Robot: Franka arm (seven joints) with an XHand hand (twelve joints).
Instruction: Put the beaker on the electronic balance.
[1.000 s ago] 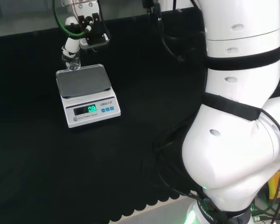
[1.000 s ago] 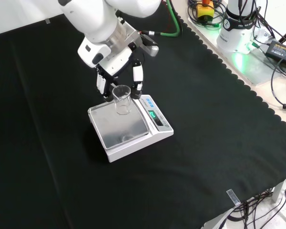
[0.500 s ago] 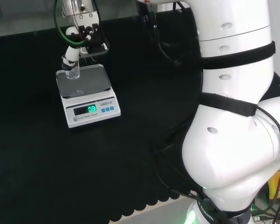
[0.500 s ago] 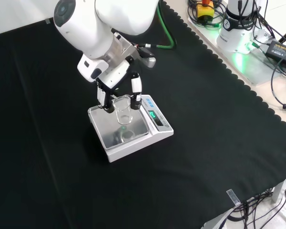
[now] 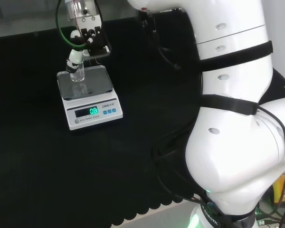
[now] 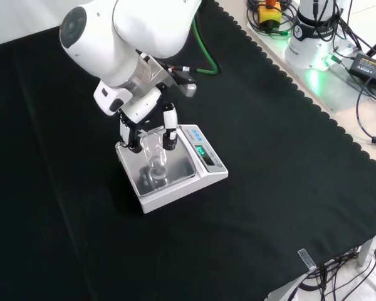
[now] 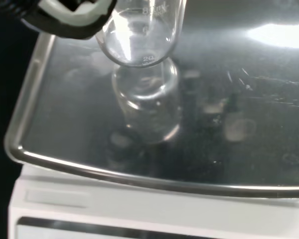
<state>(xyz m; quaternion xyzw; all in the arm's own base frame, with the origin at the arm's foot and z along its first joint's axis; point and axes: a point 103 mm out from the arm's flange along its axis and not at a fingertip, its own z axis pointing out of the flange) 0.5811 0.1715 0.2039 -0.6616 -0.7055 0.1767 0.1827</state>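
A small clear glass beaker [image 6: 152, 150] hangs upright in the hand [image 6: 140, 111], with black and white fingers [image 6: 169, 125] pinched on both its sides. It is low over the steel pan [image 6: 175, 170] of the white electronic balance [image 6: 208, 164]. In the head view the beaker [image 5: 77, 73] is over the far half of the pan [image 5: 92, 84], under the hand [image 5: 84, 37]. The wrist view looks down on the beaker's base [image 7: 141, 37], which meets its own reflection in the pan [image 7: 249, 124]. Whether it touches the pan I cannot tell. One finger [image 7: 65, 14] is beside the glass.
The arm's white links [image 5: 232, 95] take up the right of the head view. Cables and power units [image 6: 326, 37] lie beyond the cloth's scalloped edge [image 6: 313, 113] in the front view. Bare black cloth [image 6: 269, 207] surrounds the balance.
The hand has come down with the beaker, from the pan's far edge to low over the pan. The balance has not moved.
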